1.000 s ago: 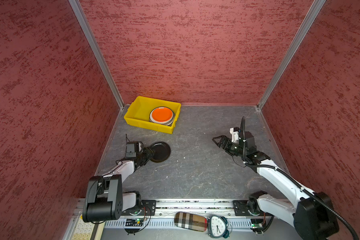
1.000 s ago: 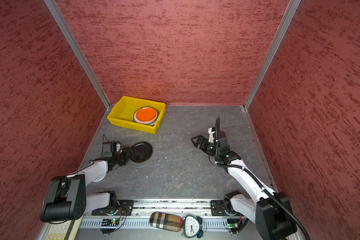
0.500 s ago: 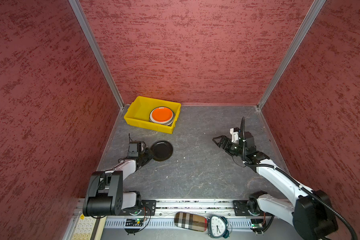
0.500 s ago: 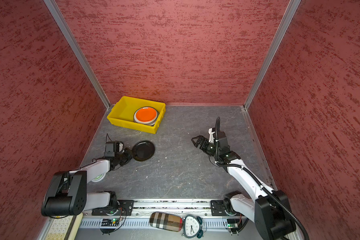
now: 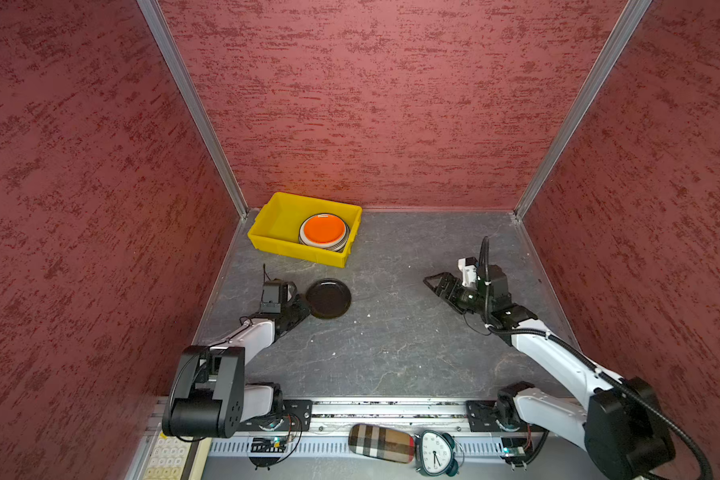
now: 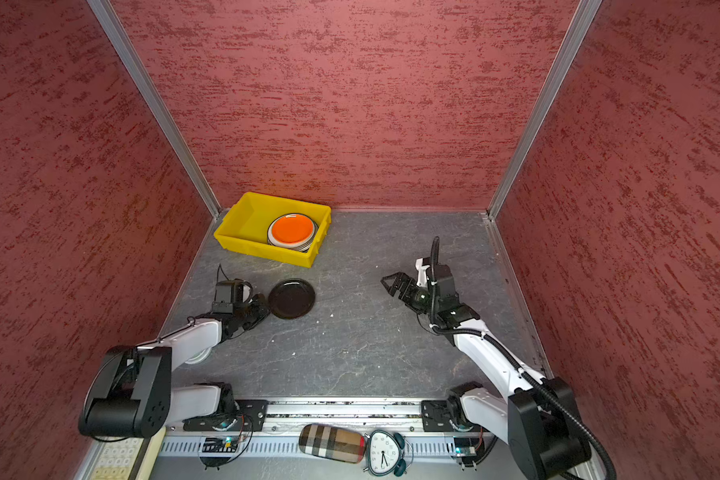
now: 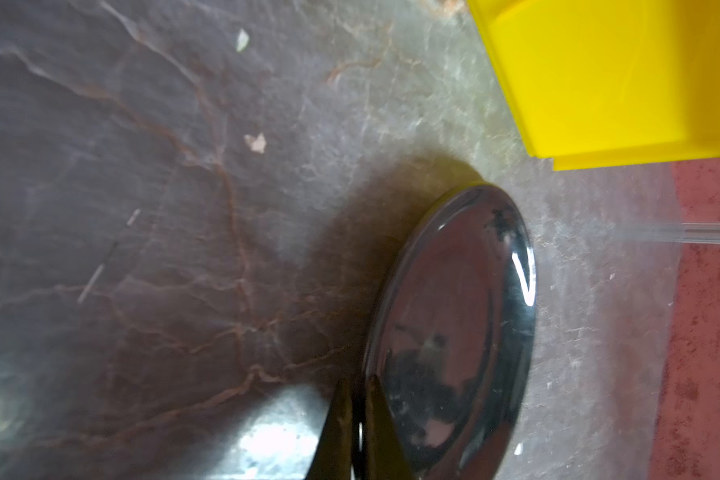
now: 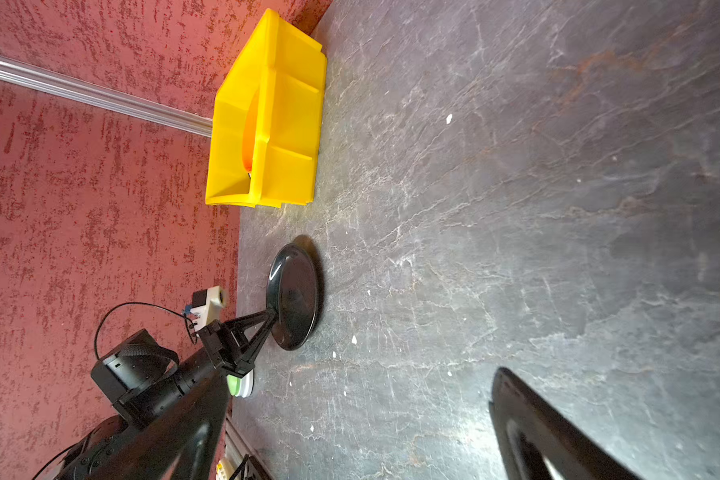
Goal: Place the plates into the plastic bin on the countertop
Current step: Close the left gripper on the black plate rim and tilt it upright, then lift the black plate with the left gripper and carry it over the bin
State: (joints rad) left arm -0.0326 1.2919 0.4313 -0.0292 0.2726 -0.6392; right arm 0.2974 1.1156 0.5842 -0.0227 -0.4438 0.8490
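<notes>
Grey table (image 5: 391, 349) is enclosed by red walls. In upper left of table, yellow bin (image 5: 296, 251) is placed; stack topped by orange plate (image 5: 324, 229) is held in its right half. Just below bin, black plate (image 5: 328, 298) is seen on table, rim pinched by left hand (image 5: 304, 308), closed narrow. Right of centre, right hand (image 5: 428, 281) is spread wide, empty.

desk (image 5: 391, 353) centre and right of frame bare, wide passage. yellow bin (image 5: 300, 251) blocks upper-left corner; its left half looks free, plate stack (image 5: 324, 229) fills right half. black plate (image 5: 328, 298) sits just below bin.
</notes>
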